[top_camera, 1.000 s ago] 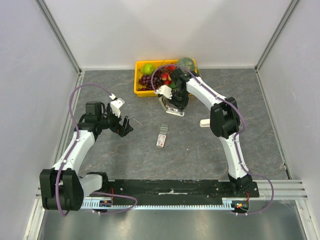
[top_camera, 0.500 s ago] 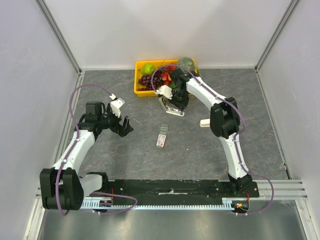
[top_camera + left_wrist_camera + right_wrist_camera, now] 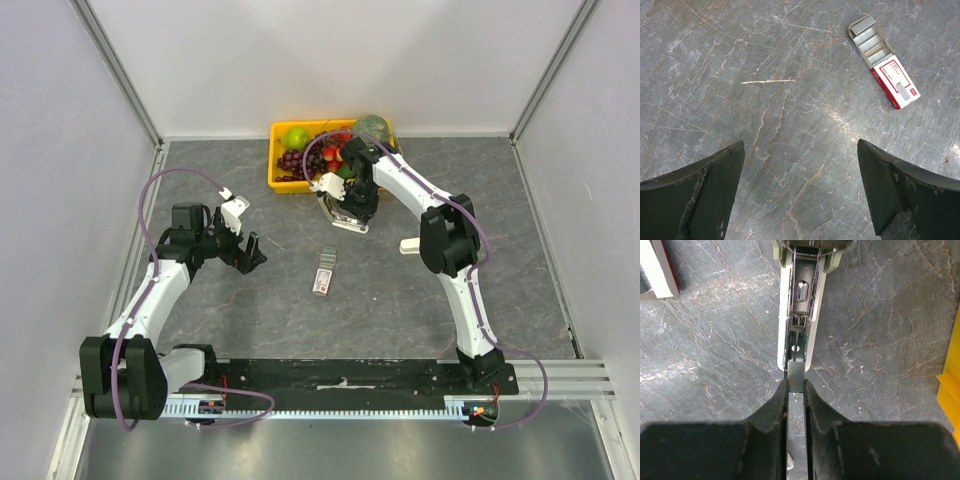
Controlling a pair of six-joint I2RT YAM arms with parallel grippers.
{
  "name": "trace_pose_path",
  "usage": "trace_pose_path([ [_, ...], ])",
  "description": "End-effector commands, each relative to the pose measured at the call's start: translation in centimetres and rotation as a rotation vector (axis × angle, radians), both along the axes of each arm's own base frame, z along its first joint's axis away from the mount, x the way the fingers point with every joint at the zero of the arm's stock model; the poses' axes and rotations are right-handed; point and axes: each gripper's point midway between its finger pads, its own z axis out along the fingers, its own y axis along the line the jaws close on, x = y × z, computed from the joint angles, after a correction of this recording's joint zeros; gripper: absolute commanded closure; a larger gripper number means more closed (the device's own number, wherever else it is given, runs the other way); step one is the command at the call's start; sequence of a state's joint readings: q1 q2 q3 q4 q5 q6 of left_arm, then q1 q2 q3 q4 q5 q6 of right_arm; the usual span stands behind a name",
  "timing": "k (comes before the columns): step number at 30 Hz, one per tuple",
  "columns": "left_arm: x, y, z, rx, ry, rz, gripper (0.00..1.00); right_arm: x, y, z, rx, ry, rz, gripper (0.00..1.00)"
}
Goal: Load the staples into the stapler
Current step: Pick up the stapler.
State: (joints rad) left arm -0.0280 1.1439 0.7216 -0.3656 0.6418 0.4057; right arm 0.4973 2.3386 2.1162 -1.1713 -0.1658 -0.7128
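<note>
The stapler (image 3: 801, 300) lies open on the table, white, its dark magazine channel facing up. My right gripper (image 3: 796, 388) is shut on a thin silvery strip of staples (image 3: 796, 376), whose tip sits at the near end of that channel. From above, the right gripper (image 3: 348, 208) hovers over the stapler (image 3: 350, 227) just in front of the basket. The staples box (image 3: 883, 62), red and white with silvery strips inside, lies open on the table (image 3: 324, 271). My left gripper (image 3: 800, 190) is open over bare table, left of the box (image 3: 245, 250).
A yellow basket (image 3: 284, 182) of fruit stands at the back, close behind the stapler; its edge (image 3: 950, 405) shows right of the right gripper. A small white object (image 3: 410, 246) lies beside the right arm. The grey marbled table (image 3: 260, 310) is walled on three sides.
The right gripper has hardly moved with the strip. The left arm has not moved.
</note>
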Motion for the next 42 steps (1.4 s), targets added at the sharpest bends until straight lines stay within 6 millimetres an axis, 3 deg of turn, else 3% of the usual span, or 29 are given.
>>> trace_pose_path([
  [1, 0.3, -0.4, 0.9, -0.026, -0.02, -0.02, 0.0, -0.5, 0.1, 0.2, -0.003, 0.022, 0.023, 0.83],
  [14, 0.3, -0.4, 0.8, -0.026, -0.017, -0.02, 0.01, -0.1, 0.0, -0.5, -0.019, 0.026, 0.009, 0.81],
  [36, 0.3, -0.4, 0.8, -0.024, -0.017, -0.018, 0.01, 0.6, 1.3, 0.8, 0.04, -0.002, -0.022, 0.73],
  [42, 0.3, -0.4, 0.8, -0.023, -0.018, -0.019, 0.01, 0.5, 1.2, 0.3, 0.032, 0.008, -0.027, 0.73],
])
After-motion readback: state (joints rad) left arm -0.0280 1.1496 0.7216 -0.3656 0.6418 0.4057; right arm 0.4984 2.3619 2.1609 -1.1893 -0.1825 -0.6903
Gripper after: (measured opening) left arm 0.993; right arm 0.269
